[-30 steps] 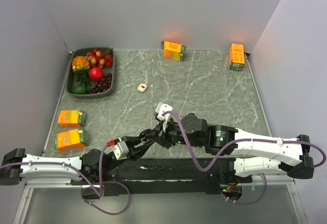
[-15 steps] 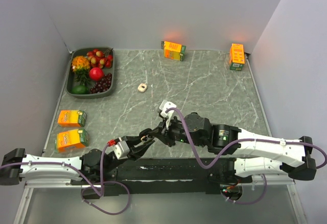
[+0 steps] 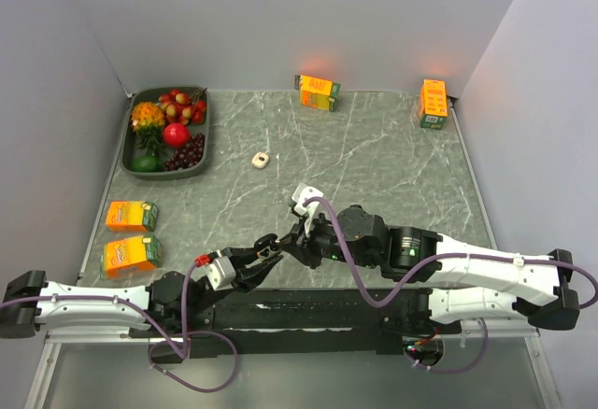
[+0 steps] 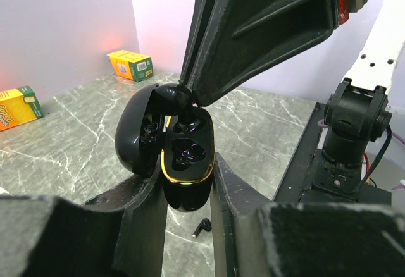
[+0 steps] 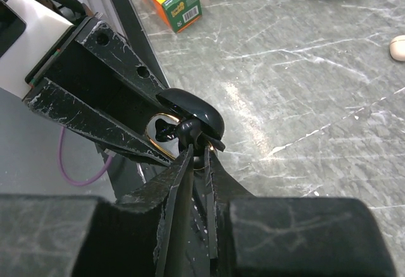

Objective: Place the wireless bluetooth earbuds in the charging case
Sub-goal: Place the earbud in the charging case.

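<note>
Your left gripper (image 3: 265,250) clamps the open case (image 4: 187,157). Your right gripper (image 5: 199,152) pinches a black earbud (image 5: 188,127) at its mouth. Far-left tray (image 3: 161,175) holds fruit (image 3: 175,133).

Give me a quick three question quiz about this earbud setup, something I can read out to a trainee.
1. True or false: the charging case gripped by the left hand has its lid shut.
2. What is the right hand pinching just over the case? A: a spoon. B: a black earbud. C: a coin.
3. In the top view, how many orange juice cartons stand on the table?

Key: 1 false, the lid is open. 2 B. 3 four: two at the left edge and two at the far edge.
</note>
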Controlling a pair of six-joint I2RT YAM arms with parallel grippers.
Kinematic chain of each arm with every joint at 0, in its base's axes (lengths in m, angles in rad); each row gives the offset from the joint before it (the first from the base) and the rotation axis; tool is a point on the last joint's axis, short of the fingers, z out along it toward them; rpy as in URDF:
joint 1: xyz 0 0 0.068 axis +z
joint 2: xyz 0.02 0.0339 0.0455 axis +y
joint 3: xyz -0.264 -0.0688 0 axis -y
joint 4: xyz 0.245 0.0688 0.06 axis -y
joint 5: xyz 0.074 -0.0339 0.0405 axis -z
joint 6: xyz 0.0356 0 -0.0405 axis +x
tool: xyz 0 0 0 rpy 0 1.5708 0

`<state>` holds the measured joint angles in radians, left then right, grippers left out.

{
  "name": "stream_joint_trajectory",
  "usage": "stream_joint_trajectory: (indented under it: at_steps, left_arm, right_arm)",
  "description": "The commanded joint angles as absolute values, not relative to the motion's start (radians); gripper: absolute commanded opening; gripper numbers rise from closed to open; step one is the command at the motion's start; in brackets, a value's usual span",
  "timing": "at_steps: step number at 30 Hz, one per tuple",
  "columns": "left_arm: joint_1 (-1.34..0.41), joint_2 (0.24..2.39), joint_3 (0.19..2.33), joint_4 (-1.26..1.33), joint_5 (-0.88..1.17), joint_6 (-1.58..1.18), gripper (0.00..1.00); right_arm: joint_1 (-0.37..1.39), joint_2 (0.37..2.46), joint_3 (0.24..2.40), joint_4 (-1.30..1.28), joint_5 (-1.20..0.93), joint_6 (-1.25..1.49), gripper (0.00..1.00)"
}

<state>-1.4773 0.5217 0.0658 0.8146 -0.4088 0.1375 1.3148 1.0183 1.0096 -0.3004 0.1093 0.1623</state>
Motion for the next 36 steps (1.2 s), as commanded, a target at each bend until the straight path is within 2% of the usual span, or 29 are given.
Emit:
stream_joint_trajectory:
  at_steps: [1,4,24,36]
  left_arm:
    - [-1.482,0.523,0.112,0.881,-0.407,0.137,0.01]
    - [-1.482,0.526,0.112,0.879,-0.408,0.138,0.01]
    - [-1.482,0.502,0.101,0.865,-0.408,0.123,0.01]
    - [-1.482,0.489,0.098,0.861,-0.408,0.124,0.01]
  right_arm:
    - [1.308,0.976,1.015,-0.282,0.116,0.158,0.22]
    - [1.308,0.956,1.015,-0.265,0.141,0.156,0.26]
    - [1.302,1.049,1.092,-0.224,0.132,0.115,0.23]
    - [1.299,1.063,1.094,-0.239,0.043,0.110,0.23]
